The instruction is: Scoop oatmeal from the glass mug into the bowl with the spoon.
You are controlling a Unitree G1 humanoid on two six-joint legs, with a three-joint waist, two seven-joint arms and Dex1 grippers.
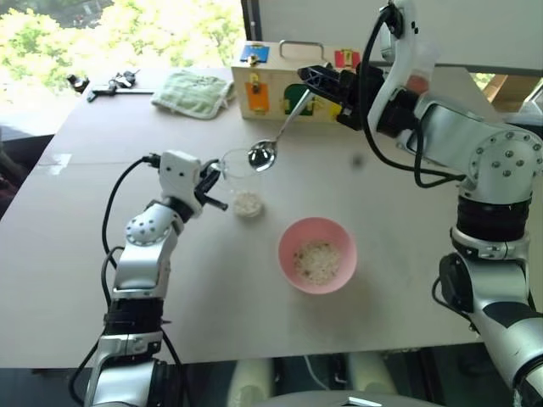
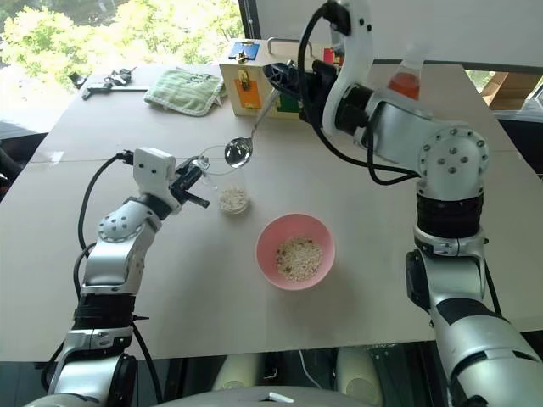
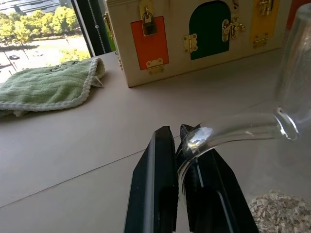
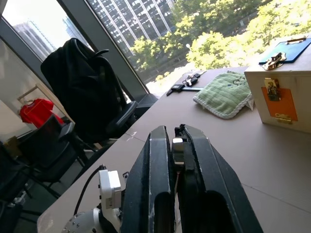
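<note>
- While the glass mug [image 1: 242,180] stood on the pale table [image 1: 399,280], a small heap of oatmeal [image 1: 248,203] lay at its bottom and the rest of it was clear.
- The pink bowl [image 1: 317,254] sat near the mug, toward the robot and to its right, with a layer of the same flakes across its floor.
- The left gripper [image 3: 181,145] had its black fingers pinched shut on the mug's thin handle, as the left wrist view showed.
- The right gripper [image 4: 173,145] was clamped on the spoon [image 1: 273,144] by the end of its handle; the spoon's round bowl hung just above the mug's rim, and I could not tell whether anything lay in it.
- A wooden box [image 1: 276,85] with small coloured doors and brass latches stood at the far side, a green cloth [image 1: 193,91] beside it.
- Stitched lettering on the cloth was too faint to read.
</note>
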